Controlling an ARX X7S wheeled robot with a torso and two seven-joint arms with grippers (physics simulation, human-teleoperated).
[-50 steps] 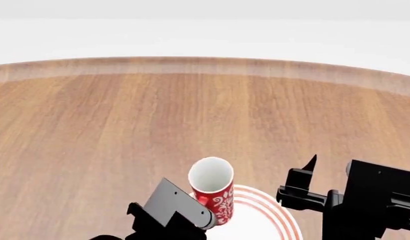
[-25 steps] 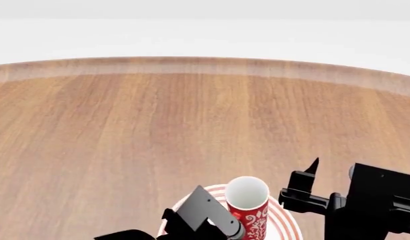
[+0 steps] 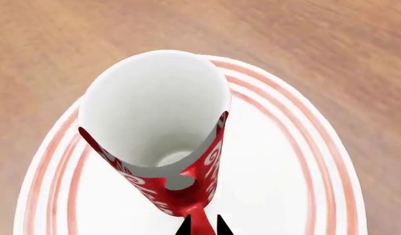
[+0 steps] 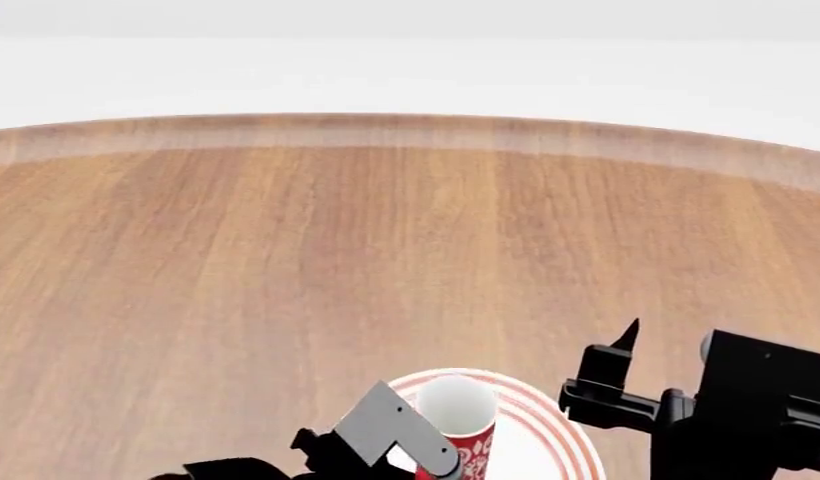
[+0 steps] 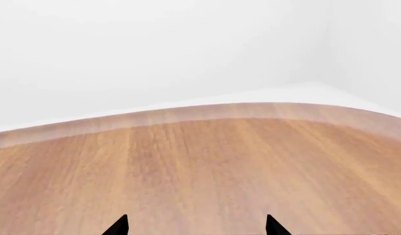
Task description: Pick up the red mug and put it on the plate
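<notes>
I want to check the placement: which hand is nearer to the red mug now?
The left hand: it grips the red mug over the plate. The right hand is off to the mug's right, open and holding nothing.

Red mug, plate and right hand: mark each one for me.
red mug (image 3: 155, 103): left wrist view, white inner wall.
plate (image 3: 298, 147): left wrist view, ringed rim.
right hand (image 5: 195, 226): right wrist view, between fingertips.
</notes>
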